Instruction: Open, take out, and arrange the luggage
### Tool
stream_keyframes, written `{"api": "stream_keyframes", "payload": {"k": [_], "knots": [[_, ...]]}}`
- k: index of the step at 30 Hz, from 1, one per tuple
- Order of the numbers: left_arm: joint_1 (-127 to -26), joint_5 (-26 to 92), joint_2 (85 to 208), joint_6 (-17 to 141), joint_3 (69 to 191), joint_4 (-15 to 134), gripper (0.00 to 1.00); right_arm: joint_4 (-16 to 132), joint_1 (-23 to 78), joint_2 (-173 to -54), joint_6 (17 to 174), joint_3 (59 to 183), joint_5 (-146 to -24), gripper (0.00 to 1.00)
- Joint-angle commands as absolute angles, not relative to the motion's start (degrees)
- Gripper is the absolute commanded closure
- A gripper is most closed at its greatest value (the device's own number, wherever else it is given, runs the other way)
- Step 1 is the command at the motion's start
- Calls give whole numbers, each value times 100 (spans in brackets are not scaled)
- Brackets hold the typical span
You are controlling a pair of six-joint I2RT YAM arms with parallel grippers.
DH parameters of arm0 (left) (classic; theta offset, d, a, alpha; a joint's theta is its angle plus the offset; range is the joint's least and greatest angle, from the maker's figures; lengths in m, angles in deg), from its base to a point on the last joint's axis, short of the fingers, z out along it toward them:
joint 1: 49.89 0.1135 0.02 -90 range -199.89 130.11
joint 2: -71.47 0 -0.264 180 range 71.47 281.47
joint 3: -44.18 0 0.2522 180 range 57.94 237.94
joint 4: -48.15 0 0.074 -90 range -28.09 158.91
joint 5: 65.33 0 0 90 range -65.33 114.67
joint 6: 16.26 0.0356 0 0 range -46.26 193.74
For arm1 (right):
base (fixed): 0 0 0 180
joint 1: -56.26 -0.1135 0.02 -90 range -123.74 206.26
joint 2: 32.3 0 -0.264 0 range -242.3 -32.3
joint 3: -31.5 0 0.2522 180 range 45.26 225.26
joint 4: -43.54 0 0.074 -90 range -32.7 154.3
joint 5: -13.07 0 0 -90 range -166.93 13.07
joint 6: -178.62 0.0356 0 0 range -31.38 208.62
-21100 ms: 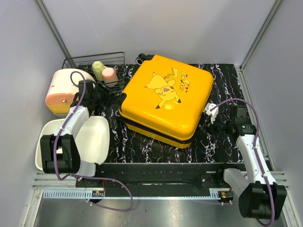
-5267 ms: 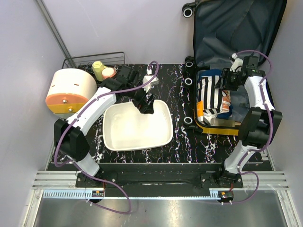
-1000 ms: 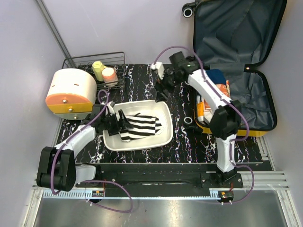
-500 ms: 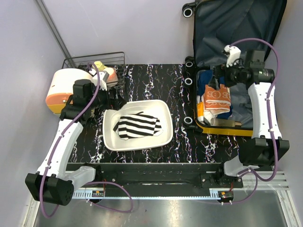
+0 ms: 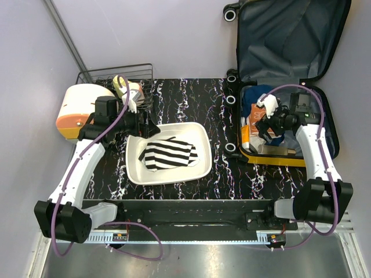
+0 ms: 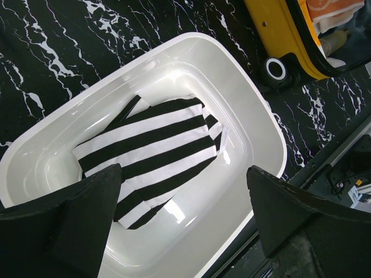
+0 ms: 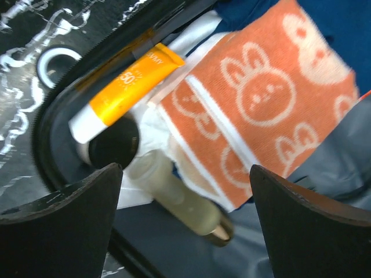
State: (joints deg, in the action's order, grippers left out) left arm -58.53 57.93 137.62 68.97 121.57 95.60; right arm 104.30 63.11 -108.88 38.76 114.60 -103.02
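Right wrist view resolves bunnies on 1 orange towel [image 7: 261, 104] (inside luggage [image 5: 272, 161]).

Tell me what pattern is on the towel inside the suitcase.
The towel is orange with white rabbit faces, clearest in the right wrist view.

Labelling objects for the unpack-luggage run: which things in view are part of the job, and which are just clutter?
Job: open yellow hard-shell suitcase; orange bunny-print towel, orange sunscreen tube and pale bottle inside it; black-and-white striped cloth lying in the white rectangular tray.
Lying about: cream-and-orange round container; black wire basket.
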Motion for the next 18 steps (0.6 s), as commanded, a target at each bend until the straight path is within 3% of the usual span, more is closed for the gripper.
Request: {"api": "stream_keyframes", "payload": {"k": [1, 7, 18], "knots": [[-5850, 6053, 13853, 6856, 12385, 9408, 7, 9475, 6276, -10885, 2378, 11259, -10259, 0], [-5850, 5956, 14002, 6785, 12482, 9416, 7, 9342, 6250, -11070, 945, 10898, -10400, 0], [-5842, 5965, 14248, 6654, 12544, 9416, 7, 8826, 6188, -11930, 608, 10942, -10119, 0]]}}
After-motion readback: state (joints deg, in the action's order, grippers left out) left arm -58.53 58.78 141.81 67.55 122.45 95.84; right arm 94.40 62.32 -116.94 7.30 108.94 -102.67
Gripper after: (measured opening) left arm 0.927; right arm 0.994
